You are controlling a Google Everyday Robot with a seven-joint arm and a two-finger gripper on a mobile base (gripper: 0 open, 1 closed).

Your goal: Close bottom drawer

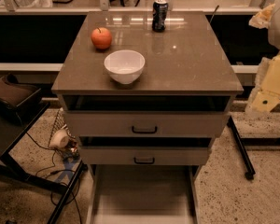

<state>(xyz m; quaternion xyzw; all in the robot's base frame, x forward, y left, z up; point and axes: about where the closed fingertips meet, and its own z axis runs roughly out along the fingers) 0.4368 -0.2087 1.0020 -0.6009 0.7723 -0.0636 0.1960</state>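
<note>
Bottom drawer point(142, 190) is pulled far out toward the camera at the foot of the cabinet point(65, 120), lowest of 3 tiers. Its grey box interior faces up, showing bare floor & side walls. Its front runs past the frame's lower edge, so the handle isn't seen.

Above it, 2 pale drawers: upper drawer point(186, 123) and mid drawer point(177, 156), each w/ a small black bar handle at centre and a dark gap over the front. What's inside them is hidden.

On the counter point(191, 64): white bowl point(124, 66) near the front edge, left of centre, upright, only its white inside showing. Apple point(101, 38) sits just behind & left of the bowl, not touching. Dark can point(159, 15) stands upright at the back, well apart from both.

End effector point(263, 99) hangs at the right edge of frame, beside the counter's right corner, well apart from the bottom drawer and holding nothing visible. It's wide open.

Cables point(51, 171) lie on the floor left of the cabinet.
</note>
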